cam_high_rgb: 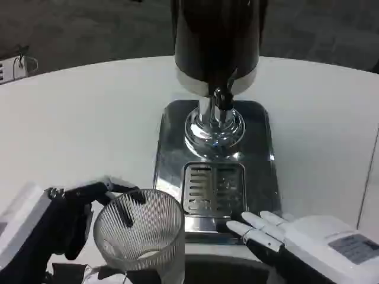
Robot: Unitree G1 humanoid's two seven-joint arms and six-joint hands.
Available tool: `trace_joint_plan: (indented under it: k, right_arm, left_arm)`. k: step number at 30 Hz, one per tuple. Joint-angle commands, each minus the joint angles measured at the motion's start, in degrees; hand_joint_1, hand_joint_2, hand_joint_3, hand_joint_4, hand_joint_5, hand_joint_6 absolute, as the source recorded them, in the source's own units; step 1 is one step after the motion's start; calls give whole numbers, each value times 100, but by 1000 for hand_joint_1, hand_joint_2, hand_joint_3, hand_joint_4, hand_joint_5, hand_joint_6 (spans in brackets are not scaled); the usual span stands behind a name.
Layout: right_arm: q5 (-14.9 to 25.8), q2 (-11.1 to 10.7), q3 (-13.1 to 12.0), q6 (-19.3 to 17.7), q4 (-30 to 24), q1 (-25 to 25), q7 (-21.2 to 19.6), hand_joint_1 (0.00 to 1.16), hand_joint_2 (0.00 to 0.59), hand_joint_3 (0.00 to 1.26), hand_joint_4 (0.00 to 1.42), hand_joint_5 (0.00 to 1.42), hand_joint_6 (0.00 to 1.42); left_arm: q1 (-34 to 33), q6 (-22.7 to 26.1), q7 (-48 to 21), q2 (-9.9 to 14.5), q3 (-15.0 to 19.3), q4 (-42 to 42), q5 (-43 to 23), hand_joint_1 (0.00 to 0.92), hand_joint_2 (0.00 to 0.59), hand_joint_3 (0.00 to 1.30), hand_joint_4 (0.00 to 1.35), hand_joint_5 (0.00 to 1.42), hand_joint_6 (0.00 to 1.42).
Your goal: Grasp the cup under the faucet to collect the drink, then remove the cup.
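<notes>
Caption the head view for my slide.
Left robot hand holds ribbed glass cup near dispenser drip tray.

White table (pixel 77 118) bears steel dispenser base (pixel 172 136).

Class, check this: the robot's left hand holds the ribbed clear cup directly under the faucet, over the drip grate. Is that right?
Not quite. The head view shows the left hand holding the ribbed clear cup, but the cup is off to the left of the drip grate, nearer the camera, not under the faucet.
</notes>
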Motion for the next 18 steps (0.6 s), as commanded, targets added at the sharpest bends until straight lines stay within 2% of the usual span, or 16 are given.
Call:
trace_joint_plan:
  k: [1,18]
  right_arm:
    - [-13,59,-48,-100,-98,50,74,419,517,65,0,0,0]
    - [14,99,-113,-94,-98,48,128,419,517,65,0,0,0]
  left_arm:
    - [-57,-79,-32,17,34,-61,-150,550,0,1067,1186,1338,1424]
    - [-92,-55,-29,16,46,-52,-164,551,0,1057,1186,1338,1424]
